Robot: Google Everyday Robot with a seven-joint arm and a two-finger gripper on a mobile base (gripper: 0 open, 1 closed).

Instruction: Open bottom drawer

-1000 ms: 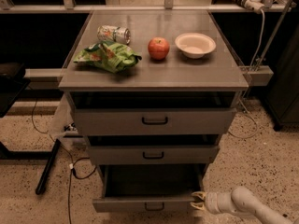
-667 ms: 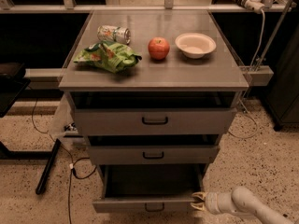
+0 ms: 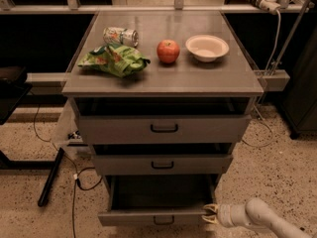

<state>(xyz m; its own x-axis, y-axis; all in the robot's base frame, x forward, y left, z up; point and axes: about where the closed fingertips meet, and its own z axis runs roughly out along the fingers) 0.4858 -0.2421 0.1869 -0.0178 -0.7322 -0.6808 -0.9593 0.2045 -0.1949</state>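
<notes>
The bottom drawer (image 3: pixel 148 216) is the lowest and narrowest grey drawer front, with a small black bar handle (image 3: pixel 163 221) at its centre. It stands pulled out, its dark inside open to view. My gripper (image 3: pixel 210 214) comes in from the lower right on a white arm (image 3: pixel 257 217). Its yellowish fingertips sit at the right end of the bottom drawer's front, next to the drawer's right front corner.
The middle drawer (image 3: pixel 162 163) and top drawer (image 3: pixel 163 128) stand slightly out. On the cabinet top (image 3: pixel 163 81) lie a green chip bag (image 3: pixel 115 60), a can (image 3: pixel 120 35), a red apple (image 3: pixel 168 51) and a white bowl (image 3: pixel 207 47). Cables and a black bar (image 3: pixel 50 177) lie on the floor at left.
</notes>
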